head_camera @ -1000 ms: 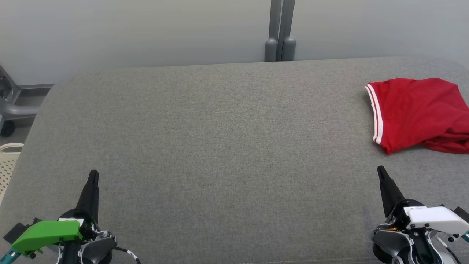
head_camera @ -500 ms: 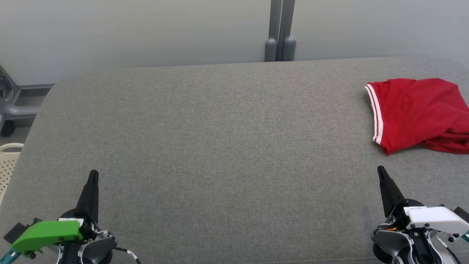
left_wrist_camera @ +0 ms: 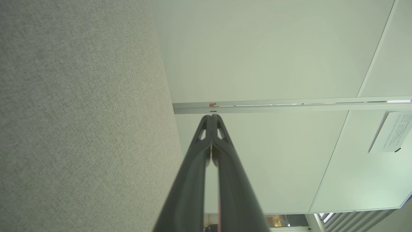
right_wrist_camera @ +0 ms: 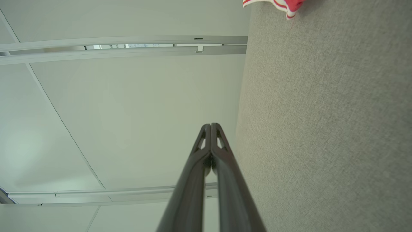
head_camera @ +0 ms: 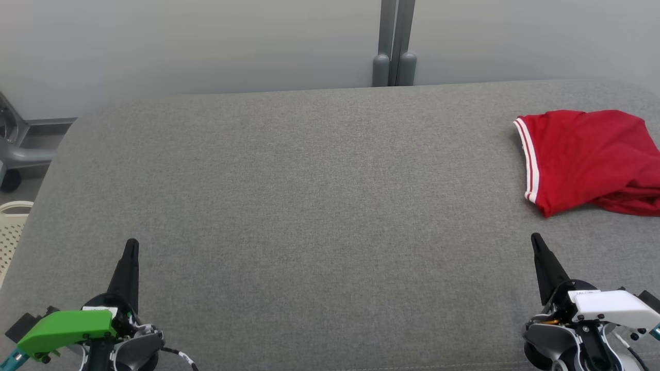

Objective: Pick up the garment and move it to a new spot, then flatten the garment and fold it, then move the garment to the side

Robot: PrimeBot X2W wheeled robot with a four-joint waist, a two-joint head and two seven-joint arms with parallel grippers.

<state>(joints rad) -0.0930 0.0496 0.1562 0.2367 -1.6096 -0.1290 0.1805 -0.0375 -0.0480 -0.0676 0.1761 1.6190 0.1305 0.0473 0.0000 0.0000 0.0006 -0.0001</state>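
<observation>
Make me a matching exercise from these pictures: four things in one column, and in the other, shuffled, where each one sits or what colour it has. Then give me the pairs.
Column one:
1. red garment
2. left gripper
3. right gripper
4. pale perforated basket

Column two:
A. shut, green housing, lower left of the head view
B. lying at the far right of the grey upholstered surface
C. beyond the surface's left edge
D. shut, white housing, lower right of the head view

Pairs: 1-B, 2-A, 3-D, 4-C

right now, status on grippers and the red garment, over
Left gripper shut, empty. Right gripper shut, empty. Red garment rumpled on grey cushion, right side. Nothing in between.
</observation>
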